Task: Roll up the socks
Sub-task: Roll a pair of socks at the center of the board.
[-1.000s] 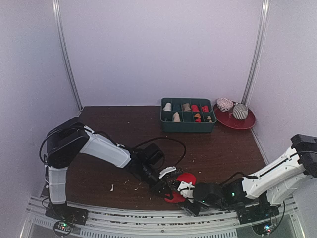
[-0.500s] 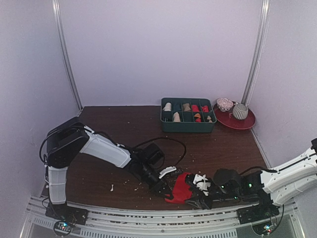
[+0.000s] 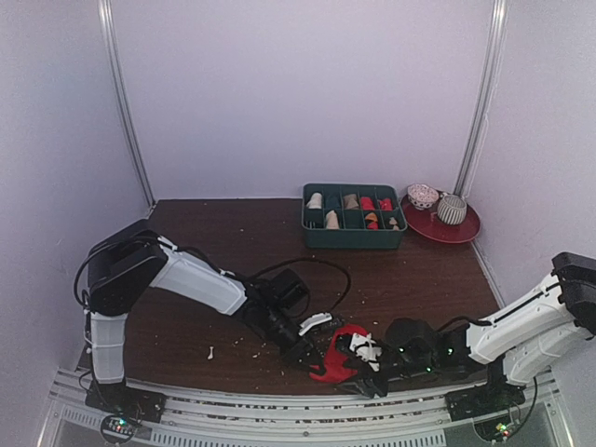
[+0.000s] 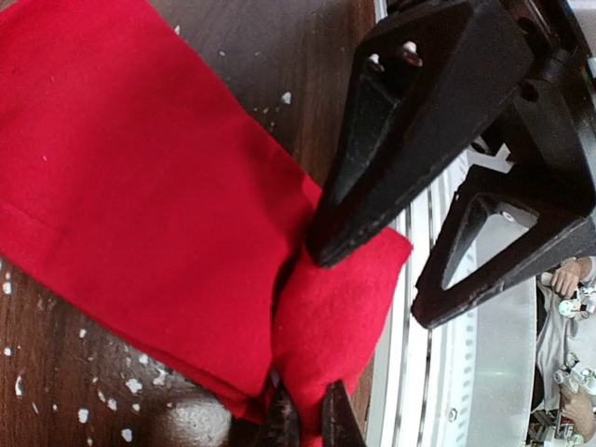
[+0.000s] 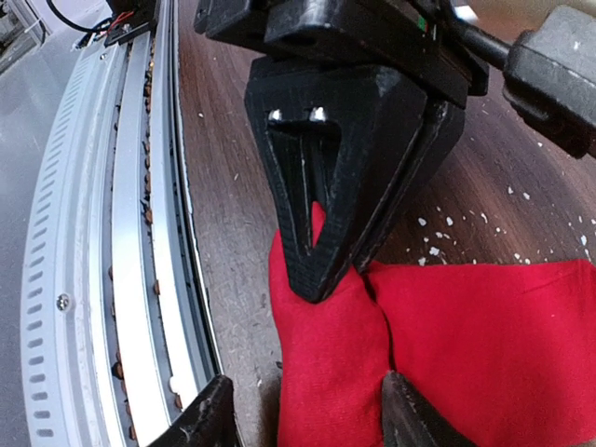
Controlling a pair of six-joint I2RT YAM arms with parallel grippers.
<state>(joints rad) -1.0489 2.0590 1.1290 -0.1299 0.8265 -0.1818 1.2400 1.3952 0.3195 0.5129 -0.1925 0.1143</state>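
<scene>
Dark wooden table [image 3: 419, 279], flecked with pale crumbs. Pinched tight between the closed fingers of the left gripper [image 5: 315, 279]: a bunched corner of the red sock [image 5: 503, 345], the flat rest spreading away from them. Spread wide to either side of that same bunch: the fingers of the right gripper [image 5: 312, 419], holding nothing.

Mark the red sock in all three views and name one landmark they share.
Top external: the red sock lies low in the centre, just above the metal rail.
Left wrist: the sock fills the left and centre; the rail runs down the right side.
Right wrist: the sock is at the lower right; the rail is on the left.
Shared landmark: the metal rail beside the sock.
</scene>
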